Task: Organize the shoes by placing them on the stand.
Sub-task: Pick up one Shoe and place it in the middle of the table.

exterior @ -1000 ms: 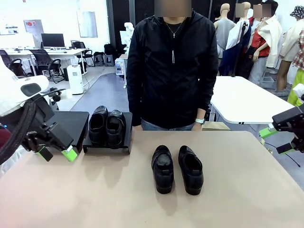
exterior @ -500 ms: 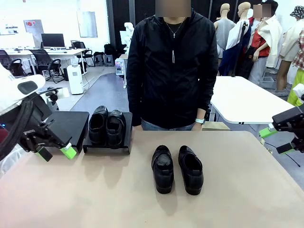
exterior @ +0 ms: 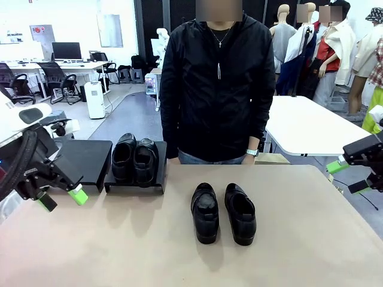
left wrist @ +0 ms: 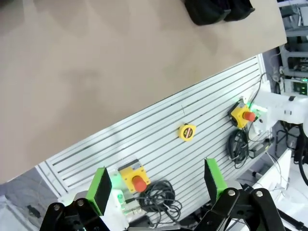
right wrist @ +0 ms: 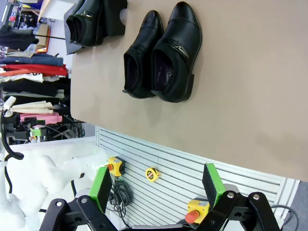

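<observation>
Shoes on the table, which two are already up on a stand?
The pair on the left, resting on the black stand. The other pair sits on the bare tabletop in the middle.

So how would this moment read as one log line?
left claw: open, empty | right claw: open, empty | far shoe pair: on stand | near shoe pair: on table
</observation>
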`<state>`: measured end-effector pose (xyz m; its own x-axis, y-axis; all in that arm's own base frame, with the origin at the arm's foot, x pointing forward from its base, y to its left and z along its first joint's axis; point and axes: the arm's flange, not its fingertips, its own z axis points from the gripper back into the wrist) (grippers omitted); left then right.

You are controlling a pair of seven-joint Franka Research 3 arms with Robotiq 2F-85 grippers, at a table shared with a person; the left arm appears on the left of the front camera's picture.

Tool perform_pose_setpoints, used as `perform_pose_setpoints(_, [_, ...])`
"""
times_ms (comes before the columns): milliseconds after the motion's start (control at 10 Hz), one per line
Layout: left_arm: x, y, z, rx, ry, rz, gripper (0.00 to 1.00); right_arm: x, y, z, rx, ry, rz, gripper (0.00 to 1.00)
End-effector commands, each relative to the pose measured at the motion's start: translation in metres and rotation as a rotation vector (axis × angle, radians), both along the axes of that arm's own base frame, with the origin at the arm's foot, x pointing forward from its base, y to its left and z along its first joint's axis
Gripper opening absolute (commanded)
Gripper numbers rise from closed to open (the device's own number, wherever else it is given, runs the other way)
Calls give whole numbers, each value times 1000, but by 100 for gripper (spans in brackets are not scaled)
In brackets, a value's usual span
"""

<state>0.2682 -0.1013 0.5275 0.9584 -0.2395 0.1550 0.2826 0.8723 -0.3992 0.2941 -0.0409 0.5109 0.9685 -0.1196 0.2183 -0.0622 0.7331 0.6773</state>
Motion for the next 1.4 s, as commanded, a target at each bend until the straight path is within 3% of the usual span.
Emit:
perform_pose_setpoints(0, [-1,-4,4,-9,-25,-12,100,-1,0,2,-2,14,-8,100])
perform_pose_setpoints(700, [-1,-4,4,-9,-25,-12,100,0,0,0,0,0,0,100])
perform_pose_setpoints(1000, [-1,-4,4,-9,-25,-12,100,80,141,15,-209,-19,203,100])
perform_pose_setpoints(1100, [-1,-4,4,-9,-25,-12,100,105,193,5,-300,21,146,100])
perform_pose_setpoints(1200, [-1,-4,4,-9,-25,-12,100,121,251,-16,-410,49,165,100])
perform_pose_setpoints(1300, [-1,-4,4,-9,-25,-12,100,124,287,-34,-494,57,109,100])
